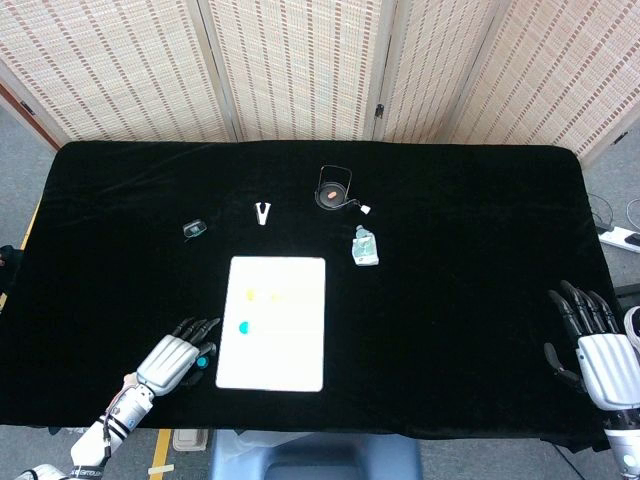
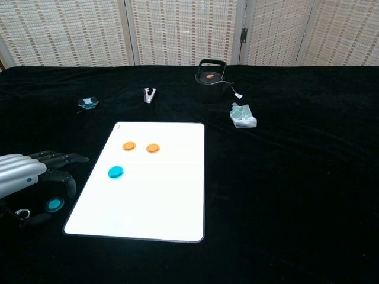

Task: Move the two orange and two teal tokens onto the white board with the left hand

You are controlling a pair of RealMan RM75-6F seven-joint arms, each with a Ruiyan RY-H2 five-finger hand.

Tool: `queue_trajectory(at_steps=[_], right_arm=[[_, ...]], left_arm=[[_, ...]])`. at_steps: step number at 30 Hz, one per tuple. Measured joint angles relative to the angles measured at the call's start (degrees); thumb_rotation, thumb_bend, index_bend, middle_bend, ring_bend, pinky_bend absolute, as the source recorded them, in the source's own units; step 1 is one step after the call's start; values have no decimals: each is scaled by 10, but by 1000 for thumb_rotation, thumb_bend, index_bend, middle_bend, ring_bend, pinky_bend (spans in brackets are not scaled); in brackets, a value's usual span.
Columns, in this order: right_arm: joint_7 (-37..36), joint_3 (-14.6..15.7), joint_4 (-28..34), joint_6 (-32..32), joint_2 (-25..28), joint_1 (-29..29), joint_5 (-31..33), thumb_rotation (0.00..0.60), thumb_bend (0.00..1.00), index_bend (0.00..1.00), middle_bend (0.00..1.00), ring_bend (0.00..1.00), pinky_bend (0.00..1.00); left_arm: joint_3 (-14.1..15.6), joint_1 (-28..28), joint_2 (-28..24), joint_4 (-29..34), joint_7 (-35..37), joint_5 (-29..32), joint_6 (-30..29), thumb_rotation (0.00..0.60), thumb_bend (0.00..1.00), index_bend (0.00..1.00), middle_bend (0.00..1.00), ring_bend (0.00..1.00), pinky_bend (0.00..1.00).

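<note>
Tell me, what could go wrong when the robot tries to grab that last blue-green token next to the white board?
The teal token lies flat on the black cloth, under the left hand. It looks thin, so the fingers might slip off or push it away. The white board is right beside it, so a clumsy grab could bump the board and shake the two orange tokens and the other teal token already on it.

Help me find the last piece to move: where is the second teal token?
In the chest view, the teal token lies on the black cloth left of the white board, under the left hand.
</note>
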State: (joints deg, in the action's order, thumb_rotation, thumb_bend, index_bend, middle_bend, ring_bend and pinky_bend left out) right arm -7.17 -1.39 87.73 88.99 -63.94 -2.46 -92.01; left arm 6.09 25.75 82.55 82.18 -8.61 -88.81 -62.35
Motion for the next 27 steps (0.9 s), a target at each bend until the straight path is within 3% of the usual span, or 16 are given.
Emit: queue_trajectory(at_steps=[18, 27], right_arm=[[1, 0, 1, 0, 0, 0, 1, 600, 510, 0, 1, 12, 0], [2, 0, 1, -2, -2, -2, -1, 600, 511, 0, 1, 12, 0]], left_arm=[[-8, -3, 11, -22, 9, 7, 7, 600, 432, 492, 41, 0, 0], [-12, -2, 8, -26, 20, 10, 10, 600, 432, 494, 41, 0, 0]])
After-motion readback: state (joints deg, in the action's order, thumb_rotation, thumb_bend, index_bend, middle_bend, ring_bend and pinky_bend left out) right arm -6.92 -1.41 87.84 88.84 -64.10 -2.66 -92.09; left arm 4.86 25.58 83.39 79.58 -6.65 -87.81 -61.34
